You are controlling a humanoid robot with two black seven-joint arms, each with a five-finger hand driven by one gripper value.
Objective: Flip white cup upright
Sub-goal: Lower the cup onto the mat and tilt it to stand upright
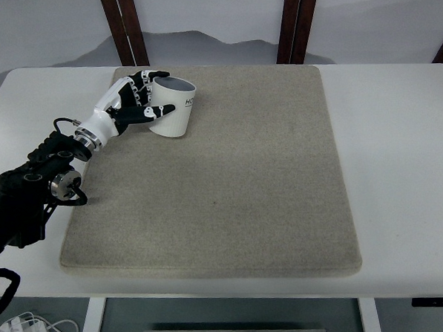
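White cup (173,107) sits tilted on the mat (230,188), left hand (138,97) fingers wrapped around it.

Smooth white cup (172,107) — glossy; mat (230,188) — rough woven cloth.

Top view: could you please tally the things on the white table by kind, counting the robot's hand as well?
White cup, held by the left hand: 1
Beige mat: 1
Robot hand, the left hand, fingers wrapped around the cup: 1
Total: 3, all on or over the white table
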